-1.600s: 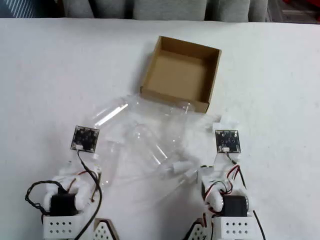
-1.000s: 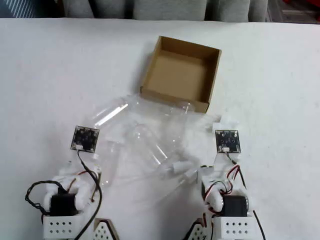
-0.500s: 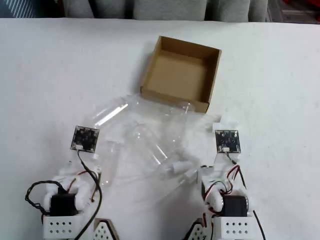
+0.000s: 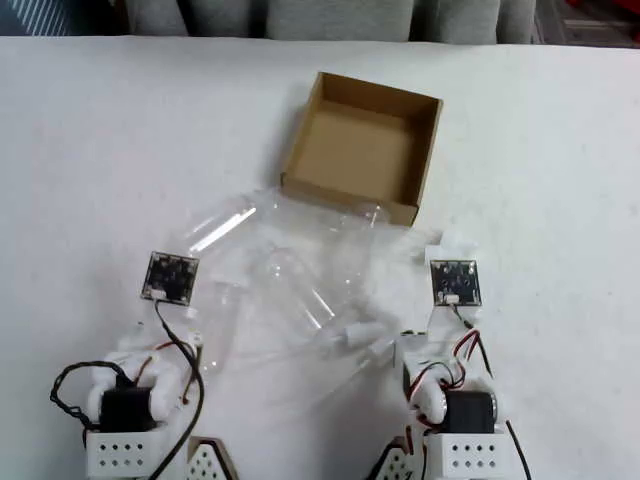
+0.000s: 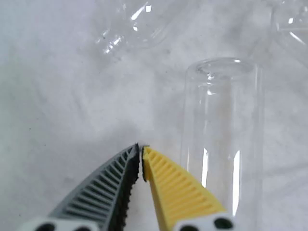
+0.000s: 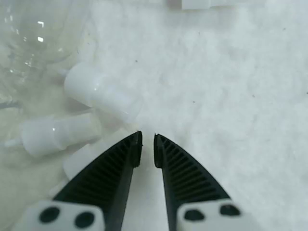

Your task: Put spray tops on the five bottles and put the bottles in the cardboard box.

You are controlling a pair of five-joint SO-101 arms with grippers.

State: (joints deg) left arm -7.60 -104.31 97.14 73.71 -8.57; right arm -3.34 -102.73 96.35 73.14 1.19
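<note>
High view is showing nothing finished: the open brown cardboard box [image 4: 362, 150] is sitting empty, clear plastic bottles [image 4: 300, 285] and white spray tops [image 4: 355, 335] are lying loose on the white desk [image 4: 100, 150] by its near wall; left jaws and right jaws are resting clenched, empty.

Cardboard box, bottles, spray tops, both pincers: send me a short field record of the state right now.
cardboard box: open, empty, far middle of the table
bottles: clear, lying jumbled on the near side of the box; count unclear
spray tops: white, loose on the table, none seen on a bottle
left pincer: shut, empty, low over the table beside one of the bottles
right pincer: all but shut, empty, beside the spray tops
progress: nothing boxed yet
</note>
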